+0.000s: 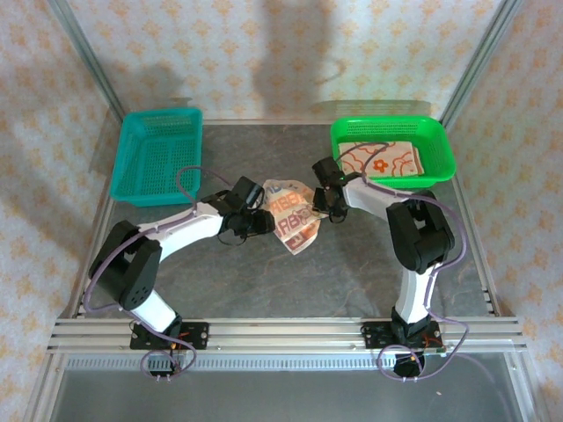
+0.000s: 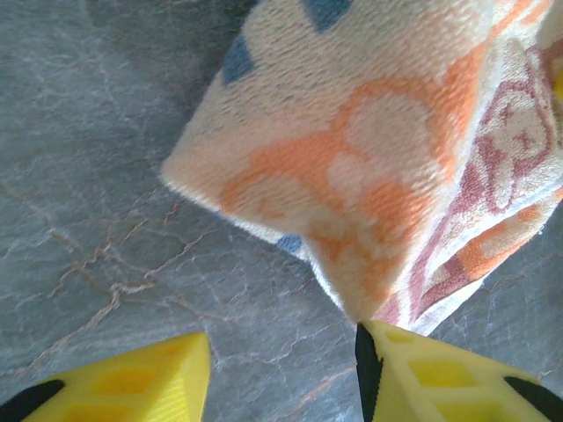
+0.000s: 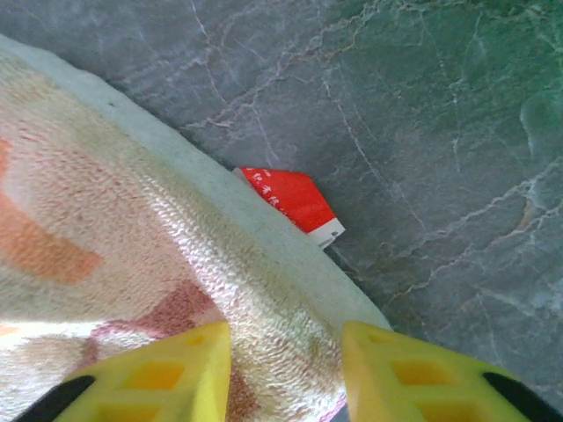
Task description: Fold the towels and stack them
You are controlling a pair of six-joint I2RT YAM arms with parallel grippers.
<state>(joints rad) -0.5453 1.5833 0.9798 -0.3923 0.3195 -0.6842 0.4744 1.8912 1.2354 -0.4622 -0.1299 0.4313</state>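
An orange and cream towel point(image 1: 292, 216) lies crumpled on the grey table between my two grippers. My left gripper point(image 1: 261, 209) is at its left side. In the left wrist view the jaws point(image 2: 283, 338) stand apart over bare table, and a hanging corner of the towel point(image 2: 352, 149) just touches the right fingertip point(image 2: 365, 338). My right gripper point(image 1: 322, 207) is at the towel's right edge. In the right wrist view the yellow fingers point(image 3: 286, 330) sit on either side of the towel's hem point(image 3: 132, 237), and cloth fills the gap. A second, folded towel point(image 1: 380, 158) lies in the green basket point(image 1: 440, 145).
A teal mesh basket point(image 1: 158, 156) stands at the back left with nothing in it. A red label point(image 3: 295, 202) sticks out from the towel's hem. Bare grey table point(image 1: 352, 264) stretches in front of the towel down to the arm bases.
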